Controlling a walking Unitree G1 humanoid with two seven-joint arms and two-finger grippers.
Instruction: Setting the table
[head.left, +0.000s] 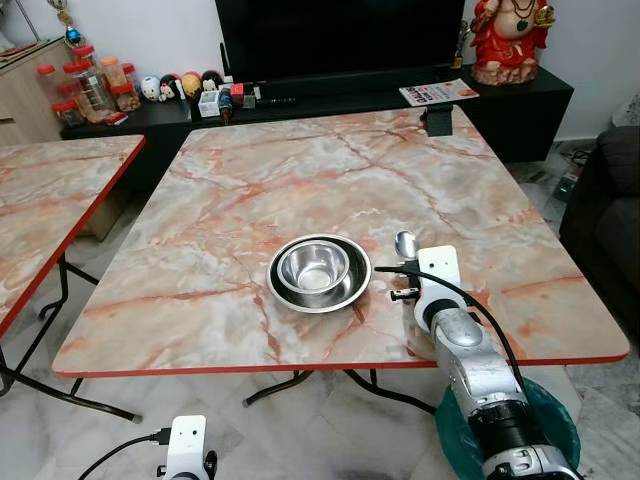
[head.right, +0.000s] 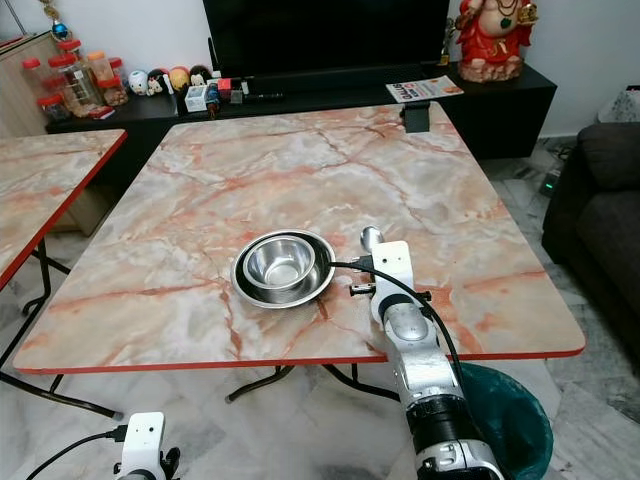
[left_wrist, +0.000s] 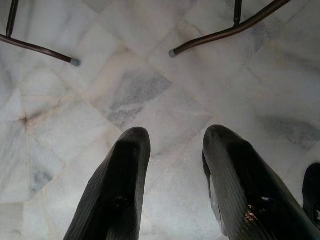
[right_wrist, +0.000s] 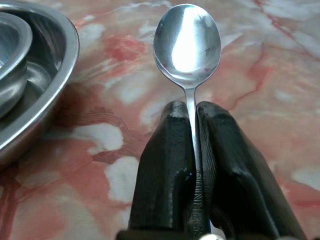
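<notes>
A home living room. A large black television (head.left: 340, 35) stands on a low black cabinet (head.left: 520, 95) holding snack jars (head.left: 90, 85), small figurines (head.left: 180, 85) and a red statue (head.left: 512, 38). Marble-patterned folding tables (head.left: 250, 180) stand on a pale tiled floor (left_wrist: 150, 100), a dark sofa (head.right: 605, 200) alongside.

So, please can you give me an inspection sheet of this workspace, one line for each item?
Surface: marble-patterned folding table with red edge, level.
Job's things: small steel bowl sits inside wide steel plate; shiny metal spoon held beside the plate, on its right.
Clutter: small black box at the table's far edge.
Grippers: right gripper shut on the spoon's handle above the table; left gripper open, hanging over the floor.
Cables: black cable along the right arm.
Surroundings: second marble table, black TV cabinet, red statue, jars, green bin.
</notes>
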